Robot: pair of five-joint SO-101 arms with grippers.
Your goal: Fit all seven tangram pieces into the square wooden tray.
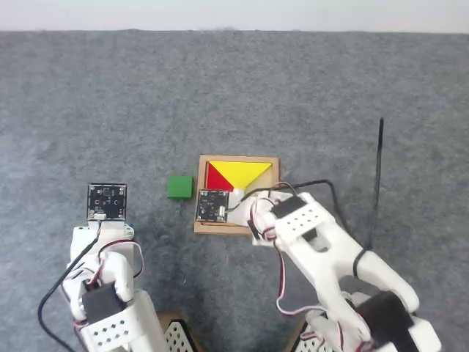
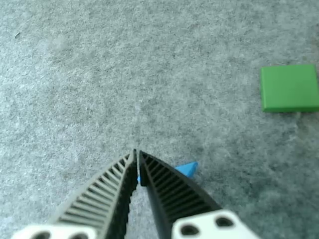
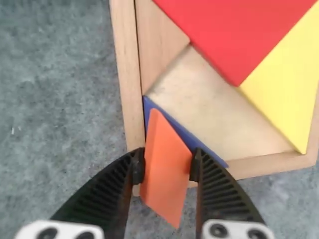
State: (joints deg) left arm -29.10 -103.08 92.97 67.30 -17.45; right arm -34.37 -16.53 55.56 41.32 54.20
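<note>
The square wooden tray lies near the middle of the grey felt-like table cover. Inside it the yellow triangle fills the 12 o'clock side, and the red triangle sits against it towards 10 o'clock; the rest of the tray floor that shows is bare wood. The green square rests flat on the cover just beside the tray at its 9 o'clock, not touching the rim. The right arm comes in from 5 o'clock and ends over the tray's 5 o'clock corner. There the right gripper is clenched on the orange piece, a flat slab held face up between the two ribbed fingers and tilted, its far end over the tray's corner. Under that end a dark blue piece lies in the corner against the rim. The left arm stands well apart, at about 8 o'clock from the tray. The left gripper has its jaws drawn together just above the cover, and a light blue piece peeks out behind one finger. It cannot be told whether the jaws pinch that piece or merely hang over it.
</note>
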